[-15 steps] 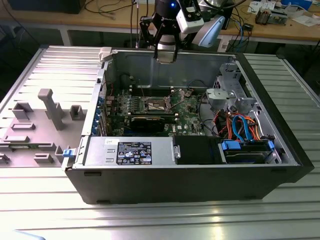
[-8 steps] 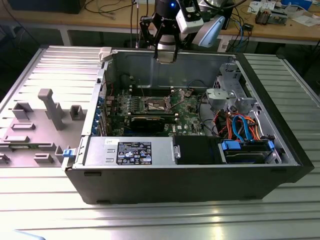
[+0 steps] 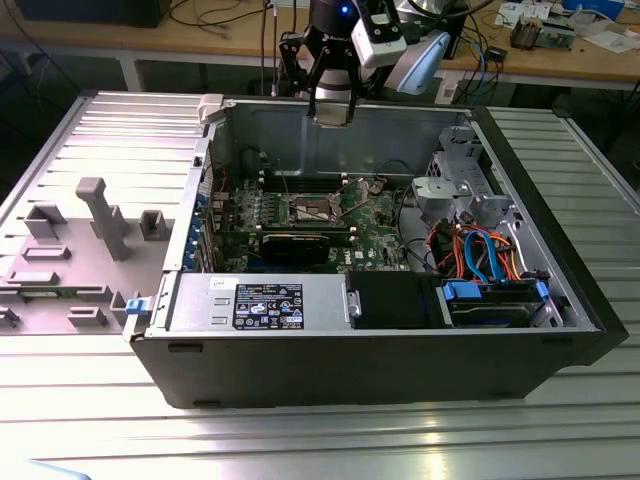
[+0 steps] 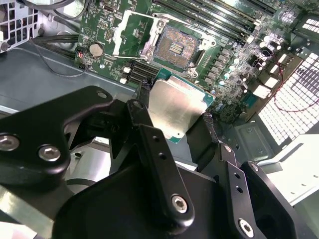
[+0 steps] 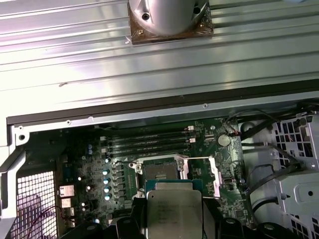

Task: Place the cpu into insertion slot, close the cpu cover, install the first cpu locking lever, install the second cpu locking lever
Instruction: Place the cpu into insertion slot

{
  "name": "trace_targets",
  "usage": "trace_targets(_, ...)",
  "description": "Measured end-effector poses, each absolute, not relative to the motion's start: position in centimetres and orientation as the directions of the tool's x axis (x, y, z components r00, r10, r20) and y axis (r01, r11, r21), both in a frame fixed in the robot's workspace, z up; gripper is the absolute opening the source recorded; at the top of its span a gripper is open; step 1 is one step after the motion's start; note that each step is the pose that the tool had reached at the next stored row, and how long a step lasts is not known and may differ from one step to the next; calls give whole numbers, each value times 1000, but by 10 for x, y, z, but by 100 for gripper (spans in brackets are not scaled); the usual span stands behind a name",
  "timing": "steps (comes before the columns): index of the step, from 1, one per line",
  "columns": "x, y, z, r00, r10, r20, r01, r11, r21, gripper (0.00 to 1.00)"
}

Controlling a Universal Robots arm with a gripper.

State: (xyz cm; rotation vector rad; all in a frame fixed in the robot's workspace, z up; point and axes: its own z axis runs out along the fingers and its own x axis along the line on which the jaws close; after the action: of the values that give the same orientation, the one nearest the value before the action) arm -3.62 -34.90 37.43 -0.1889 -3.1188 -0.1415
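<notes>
Ribbed metal table (image 3: 100, 400) is topped by an open computer case (image 3: 400, 360); above its green motherboard (image 5: 204, 144) the cpu (image 5: 173, 211) is gripped tight by the gripper (image 4: 174, 107); the insertion slot (image 4: 175, 47) is seen bare and the cpu cover (image 4: 132, 32) lifted up, so every step is judged undone.

A black rectangular sticker (image 3: 268, 305) on the grey metal power-supply box (image 3: 195, 310) is showing white print, too small to read.

Light: bright, from overhead. Glare: white streaks on ribbed table (image 3: 420, 440), exterior view and first wrist view; hot sheen on cpu (image 4: 172, 107) top, second wrist view. Shadow: case (image 3: 350, 370) interior dim.
</notes>
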Motion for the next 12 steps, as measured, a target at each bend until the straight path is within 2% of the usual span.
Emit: trace_targets(12,-36,-349,374,-990,137,19,138,986,89,55)
